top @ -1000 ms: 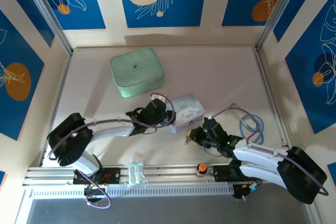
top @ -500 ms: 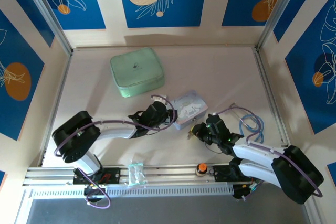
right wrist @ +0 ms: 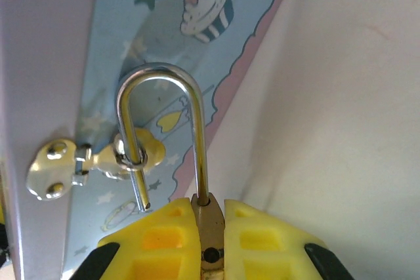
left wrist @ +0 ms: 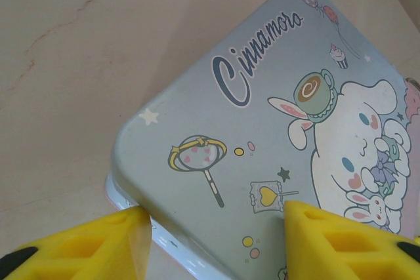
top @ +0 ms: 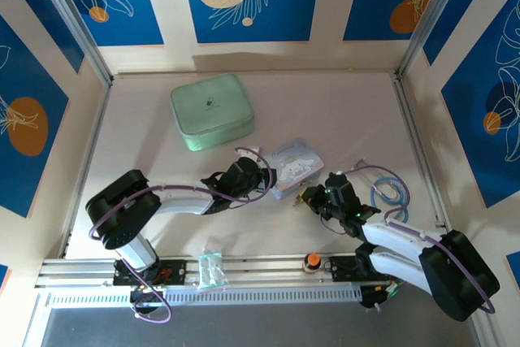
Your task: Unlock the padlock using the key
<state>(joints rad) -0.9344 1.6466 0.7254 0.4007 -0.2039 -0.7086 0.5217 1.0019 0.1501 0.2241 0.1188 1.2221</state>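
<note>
The brass padlock (right wrist: 211, 226) is pinched between my right gripper's (right wrist: 210, 209) yellow fingers (right wrist: 164, 231). Its silver shackle (right wrist: 159, 75) stands open, the free end out of the body and threaded through the ring of the tin's hasp (right wrist: 131, 151). In the top view my right gripper (top: 314, 198) sits at the near right edge of the pale blue cartoon tin (top: 294, 166). My left gripper (top: 264, 178) is part open over the tin's left corner; its fingers (left wrist: 98, 244) straddle the lid (left wrist: 262, 109). The key is hidden.
A mint green case (top: 211, 111) lies at the back left. An orange knob (top: 311, 262) and a small clear packet (top: 211, 267) rest on the front rail. A blue cable loop (top: 388, 194) lies right of my right arm.
My right gripper has moved away from the rail, up to the tin, carrying the padlock. The tin and my left gripper have shifted slightly to the right and back.
</note>
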